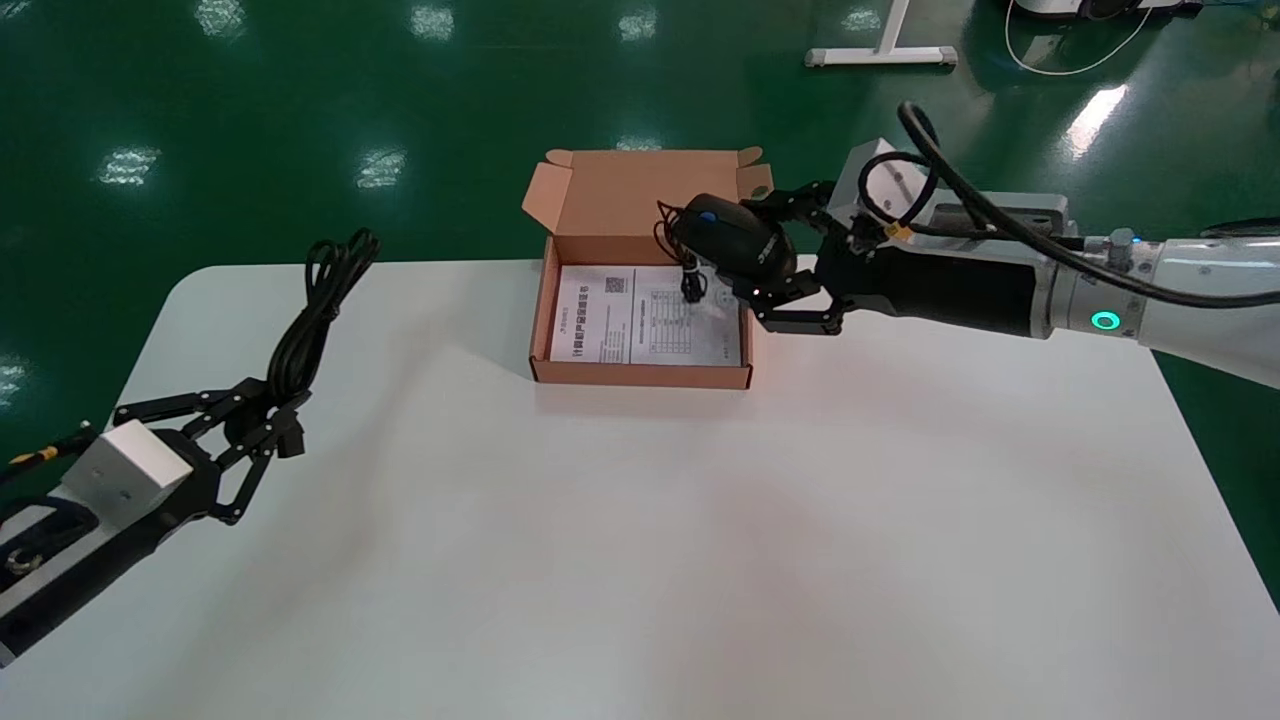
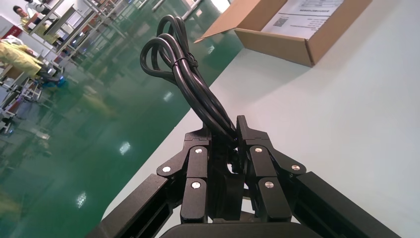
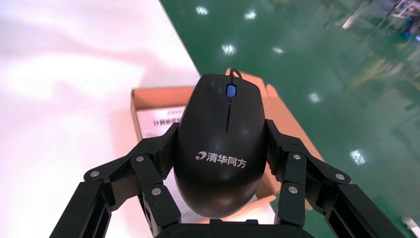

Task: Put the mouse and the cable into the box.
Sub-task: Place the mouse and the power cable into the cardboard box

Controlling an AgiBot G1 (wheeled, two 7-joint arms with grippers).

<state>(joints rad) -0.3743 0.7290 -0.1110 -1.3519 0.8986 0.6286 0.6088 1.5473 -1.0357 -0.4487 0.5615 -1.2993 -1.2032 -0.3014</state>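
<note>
My right gripper (image 1: 770,268) is shut on a black mouse (image 1: 725,240) with a blue wheel, held in the air over the right side of the open cardboard box (image 1: 640,374). The mouse (image 3: 225,144) fills the right wrist view between both fingers, and its bundled cord (image 1: 690,280) dangles into the box. My left gripper (image 1: 262,425) hovers at the table's left side, shut on a bundled black cable (image 1: 318,305) that sticks up and away from it. In the left wrist view the cable (image 2: 185,74) rises from between the closed fingers.
A printed sheet (image 1: 645,325) lies flat on the box floor. The box lid (image 1: 650,190) stands open at the back. The white table (image 1: 700,560) ends just behind the box, with green floor (image 1: 300,100) beyond.
</note>
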